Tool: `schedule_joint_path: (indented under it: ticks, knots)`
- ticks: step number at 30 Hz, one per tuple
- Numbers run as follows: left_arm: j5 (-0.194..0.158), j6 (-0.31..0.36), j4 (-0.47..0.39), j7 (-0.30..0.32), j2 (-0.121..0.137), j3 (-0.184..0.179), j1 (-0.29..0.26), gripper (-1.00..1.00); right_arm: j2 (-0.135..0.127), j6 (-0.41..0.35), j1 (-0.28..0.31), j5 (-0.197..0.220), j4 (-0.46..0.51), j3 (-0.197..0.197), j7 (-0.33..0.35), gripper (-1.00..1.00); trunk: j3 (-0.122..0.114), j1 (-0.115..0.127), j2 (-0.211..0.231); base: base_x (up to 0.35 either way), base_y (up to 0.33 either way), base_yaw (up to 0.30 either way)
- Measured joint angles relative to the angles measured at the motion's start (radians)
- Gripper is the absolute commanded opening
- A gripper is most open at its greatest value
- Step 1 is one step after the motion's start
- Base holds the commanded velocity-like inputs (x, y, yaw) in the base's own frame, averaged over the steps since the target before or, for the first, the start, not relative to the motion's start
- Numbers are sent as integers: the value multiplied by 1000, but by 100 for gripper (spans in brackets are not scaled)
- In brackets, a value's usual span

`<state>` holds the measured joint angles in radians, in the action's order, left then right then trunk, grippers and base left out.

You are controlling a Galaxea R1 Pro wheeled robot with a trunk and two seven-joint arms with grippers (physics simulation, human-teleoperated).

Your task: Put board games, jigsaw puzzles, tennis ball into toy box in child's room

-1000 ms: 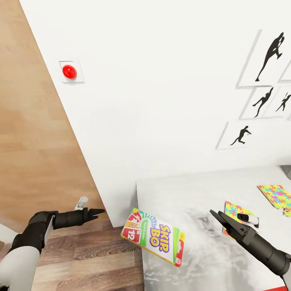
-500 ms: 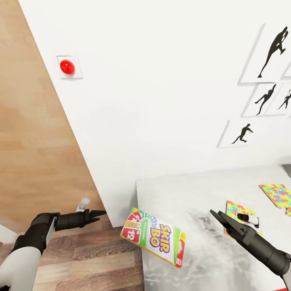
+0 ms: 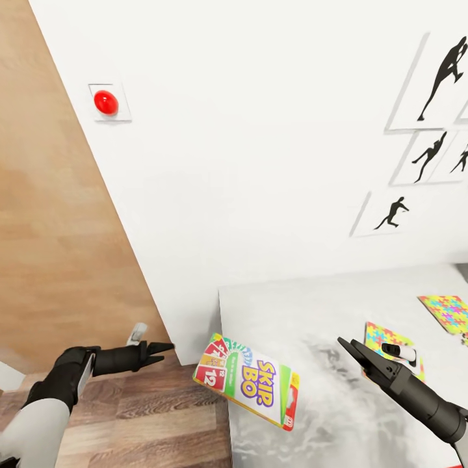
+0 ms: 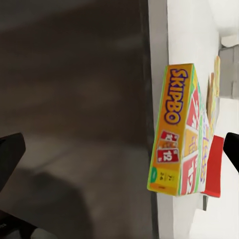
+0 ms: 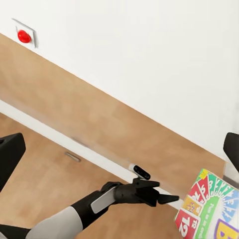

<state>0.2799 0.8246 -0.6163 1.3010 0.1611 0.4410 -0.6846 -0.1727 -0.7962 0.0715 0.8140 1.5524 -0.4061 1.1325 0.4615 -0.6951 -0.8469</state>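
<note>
The game box (image 3: 247,381) shows glossy printed cardboard, resting on the table (image 3: 305,312) with its smooth pale top of mottled sheen, beside a matt white wall (image 3: 260,149) and wood-grain plank floor (image 3: 143,416); both grippers (image 3: 164,348) (image 3: 344,346) are matt black plastic.

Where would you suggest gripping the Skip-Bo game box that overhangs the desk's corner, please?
Probably by its overhanging end. The Skip-Bo box lies flat with one corner past the edge of the table, so both faces are free there. The left gripper, already beside it over the floor, could close across its thin thickness.
</note>
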Motion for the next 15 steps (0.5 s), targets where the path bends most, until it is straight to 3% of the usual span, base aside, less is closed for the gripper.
schedule_joint_path:
  ticks: [15]
  knots:
    - [5, -1, 5, -3, -49, -1, 1, 100, 1, 0, 0, 0, 0, 0, -1, 100, 3, -4, -7, 0, 0, 0]
